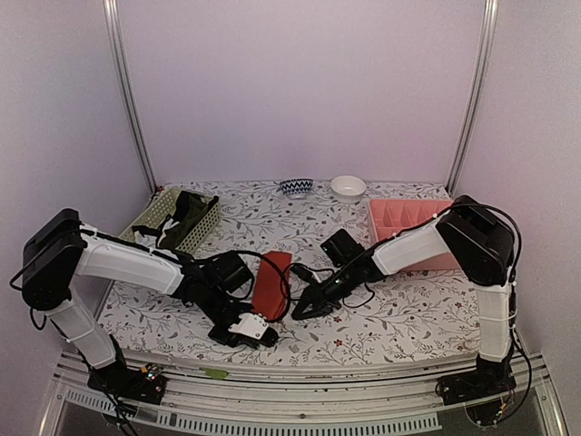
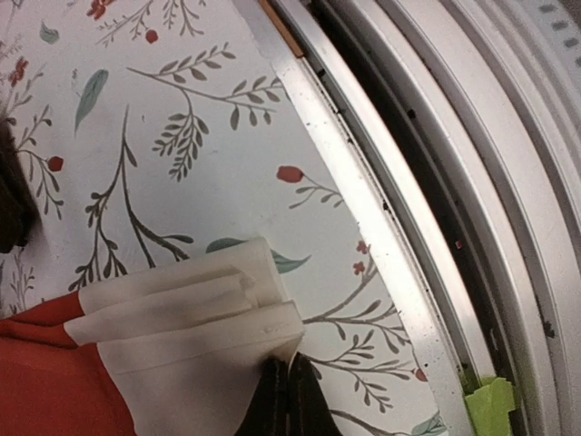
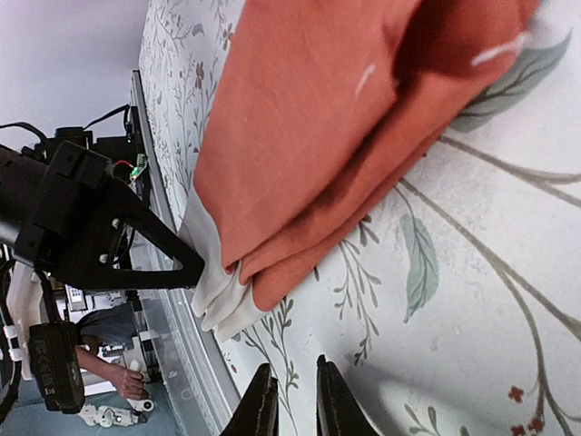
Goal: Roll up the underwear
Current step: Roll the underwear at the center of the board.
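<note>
The folded red-orange cloth underwear (image 1: 272, 280) lies flat on the floral-printed table cover (image 1: 408, 309), between the two arms, with its cream-white band (image 2: 200, 327) at the near end close to the table's metal edge (image 2: 381, 200). The left gripper (image 2: 286, 363) is clenched, its black fingertips pinching the corner of that band. The right gripper (image 3: 293, 363) hovers just beside the garment's edge, jaws slightly parted and grasping nothing.
</note>
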Robot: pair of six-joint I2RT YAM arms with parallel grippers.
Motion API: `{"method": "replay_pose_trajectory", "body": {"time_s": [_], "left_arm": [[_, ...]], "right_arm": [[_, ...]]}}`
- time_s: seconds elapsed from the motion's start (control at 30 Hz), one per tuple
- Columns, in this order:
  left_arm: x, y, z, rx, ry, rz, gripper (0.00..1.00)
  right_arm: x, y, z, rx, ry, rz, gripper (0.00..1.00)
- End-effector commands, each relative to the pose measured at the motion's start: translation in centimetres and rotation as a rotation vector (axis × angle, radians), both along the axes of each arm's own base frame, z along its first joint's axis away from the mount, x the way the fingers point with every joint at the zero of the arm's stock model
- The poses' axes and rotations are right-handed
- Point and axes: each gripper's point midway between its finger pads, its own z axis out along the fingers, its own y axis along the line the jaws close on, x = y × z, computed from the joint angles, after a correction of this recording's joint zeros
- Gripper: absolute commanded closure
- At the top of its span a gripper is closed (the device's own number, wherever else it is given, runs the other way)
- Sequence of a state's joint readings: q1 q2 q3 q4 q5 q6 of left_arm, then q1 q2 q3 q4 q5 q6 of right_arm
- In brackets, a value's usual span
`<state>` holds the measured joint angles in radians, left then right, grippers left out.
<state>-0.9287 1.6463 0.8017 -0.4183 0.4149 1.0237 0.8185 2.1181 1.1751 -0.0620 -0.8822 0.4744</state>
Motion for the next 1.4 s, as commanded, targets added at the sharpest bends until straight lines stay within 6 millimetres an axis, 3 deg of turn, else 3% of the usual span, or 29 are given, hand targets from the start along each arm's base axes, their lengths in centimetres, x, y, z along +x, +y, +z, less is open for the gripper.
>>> {"method": "replay_pose_trajectory", "body": {"time_s": [0.0, 0.3, 0.63, 0.8, 1.0, 1.37], "left_arm": [[-1.1, 0.4, 0.7, 0.008, 0.111, 0.009, 1.0], [1.8, -0.6, 3.9, -0.08, 0.216, 0.046, 1.0], [6.4, -0.5, 3.3, -0.084, 0.305, 0.152, 1.0], [8.6, -0.8, 2.3, -0.08, 0.358, 0.233, 1.0], [10.3, -0.8, 0.7, -0.036, 0.411, 0.327, 1.0], [10.1, 0.6, -1.4, 0.051, 0.512, 0.453, 1.0]], "right_arm": [[2.4, -0.3, 3.4, 0.041, -0.13, -0.066, 0.82], [3.3, -1.6, 6.8, 0.07, -0.259, -0.135, 0.7], [3.5, -3.6, 8.4, 0.06, -0.395, -0.203, 0.62], [2.1, -1.8, 8.8, 0.078, -0.418, -0.15, 0.63], [0.7, 0.5, 7.9, 0.12, -0.307, -0.126, 0.67], [0.7, 2.7, 7.6, 0.164, -0.225, -0.118, 0.72]]}}
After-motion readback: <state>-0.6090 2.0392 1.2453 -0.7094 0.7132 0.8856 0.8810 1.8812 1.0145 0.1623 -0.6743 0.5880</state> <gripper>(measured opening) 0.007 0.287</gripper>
